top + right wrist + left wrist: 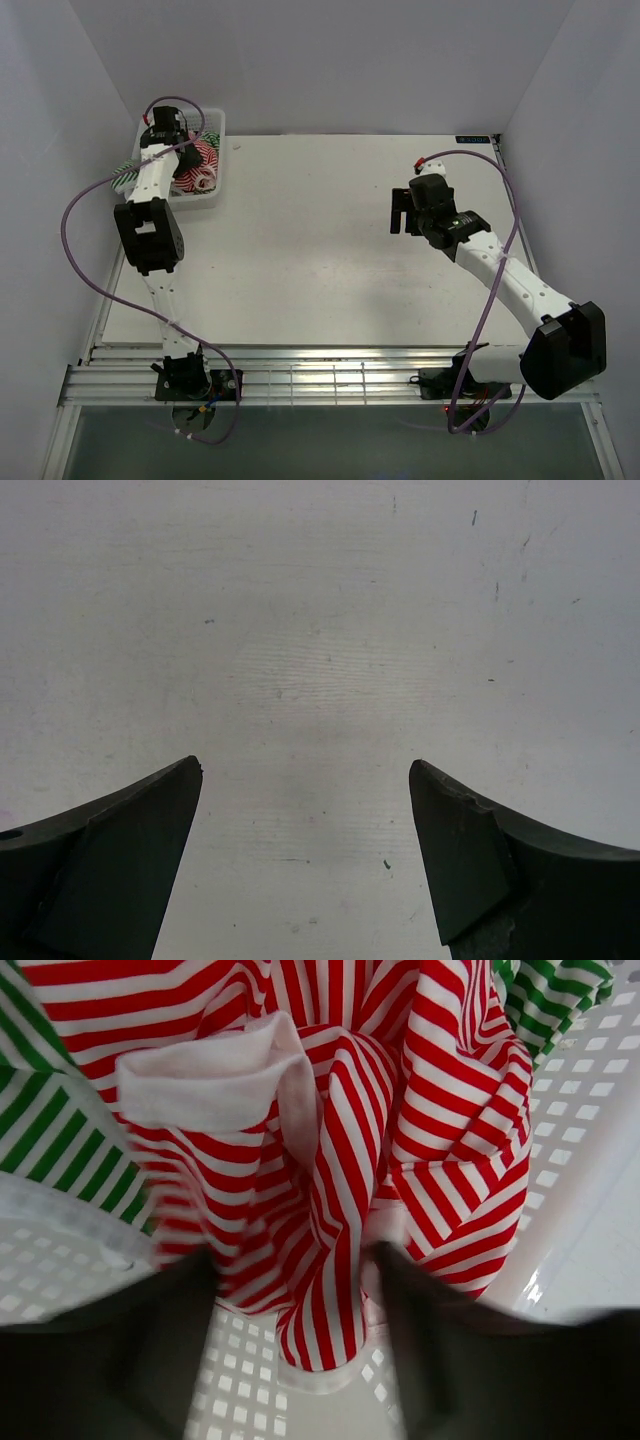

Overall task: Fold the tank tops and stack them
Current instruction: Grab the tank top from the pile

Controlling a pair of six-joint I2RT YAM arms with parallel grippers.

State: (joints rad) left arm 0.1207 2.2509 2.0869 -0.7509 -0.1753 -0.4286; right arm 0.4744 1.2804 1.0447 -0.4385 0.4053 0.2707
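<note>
Where the tank tops (200, 165) are: red-and-white top (340, 1210) and green-and-white top (50, 1130), bunched inside the basket (590, 1110)
Left claw (295, 1260): down in the basket, jaws spread wide round a red-and-white fold, not clamped
Right claw (305, 765): wide open, empty, over the tabletop (320, 600) well right of the basket

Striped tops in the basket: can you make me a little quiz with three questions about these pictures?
1. True or false: the red-and-white top is folded flat.
2. Which gripper hangs open over the bare table? A) left B) right
3. Fill in: the stripes beside the red ones are white and ___.

Key:
1. False. It is bunched up in the white basket.
2. B, the right gripper. The left gripper straddles the red fabric.
3. Green: that is the green-and-white top.
</note>
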